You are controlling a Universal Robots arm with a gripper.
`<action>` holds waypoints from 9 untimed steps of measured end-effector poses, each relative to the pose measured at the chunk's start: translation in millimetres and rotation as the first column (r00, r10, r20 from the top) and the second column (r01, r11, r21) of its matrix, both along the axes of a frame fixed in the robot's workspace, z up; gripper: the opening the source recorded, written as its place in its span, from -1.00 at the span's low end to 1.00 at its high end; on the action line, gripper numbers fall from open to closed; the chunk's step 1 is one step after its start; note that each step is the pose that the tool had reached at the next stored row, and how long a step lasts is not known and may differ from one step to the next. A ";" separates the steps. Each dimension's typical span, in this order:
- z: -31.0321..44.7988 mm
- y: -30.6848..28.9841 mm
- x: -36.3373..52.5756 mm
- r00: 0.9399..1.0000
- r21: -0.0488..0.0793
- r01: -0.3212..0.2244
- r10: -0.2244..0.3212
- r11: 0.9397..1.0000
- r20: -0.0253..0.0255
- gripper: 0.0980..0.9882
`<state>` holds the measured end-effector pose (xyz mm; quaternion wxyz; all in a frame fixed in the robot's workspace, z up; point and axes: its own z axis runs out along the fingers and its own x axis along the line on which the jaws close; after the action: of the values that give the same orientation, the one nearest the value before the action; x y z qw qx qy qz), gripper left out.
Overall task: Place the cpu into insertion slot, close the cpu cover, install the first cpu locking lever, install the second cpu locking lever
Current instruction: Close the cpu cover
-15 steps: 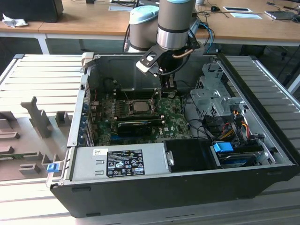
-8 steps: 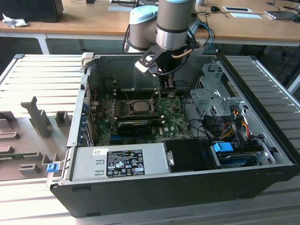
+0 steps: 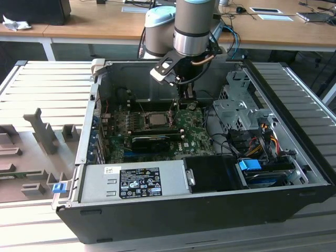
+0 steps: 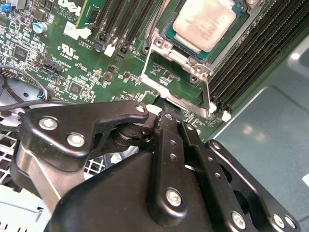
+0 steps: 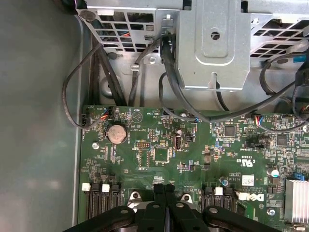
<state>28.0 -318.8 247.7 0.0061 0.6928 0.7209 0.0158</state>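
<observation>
- Closest up in the second wrist view is the black gripper [image 4: 161, 108]. Its fingers are pressed together, with the tips right at the near edge of the cpu cover [image 4: 149, 63]. Nothing's actually pinched in there.
- The first wrist view shows the same thing: gripper [image 5: 164, 188] fingers together with no gap, hovering over the green motherboard [image 5: 159, 154] near the coin battery [image 5: 116, 133].
- The cpu [image 4: 205, 23] is already sitting in the insertion slot [image 4: 181, 46], silvery top up.
- The cover isn't down on the chip. The frame is swung open on the gripper's side of the socket, and you can see board through its cut-out.
- The long black memory slots [image 4: 251, 53] run alongside the socket.
- In the exterior view the arm reaches down into the open computer case [image 3: 210, 210]. The gripper [image 3: 187, 100] is just to the exterior view's right of the cpu [image 3: 156, 119].
- The case lies on a grey ribbed worktop [image 3: 47, 84].
</observation>
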 end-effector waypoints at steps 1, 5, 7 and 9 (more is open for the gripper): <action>0.0 0.0 -0.2 1.000 0.000 0.000 0.000 1.000 0.000 -0.98; 0.0 0.0 -1.9 1.000 0.000 0.000 0.000 1.000 0.000 -0.98; 0.0 0.0 -3.4 1.000 0.000 0.000 0.000 1.000 0.000 -0.98; 0.0 0.0 -4.2 1.000 0.000 0.000 0.000 1.000 0.000 -0.98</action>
<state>23.8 -318.8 247.7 0.0061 0.6928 0.7209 0.0158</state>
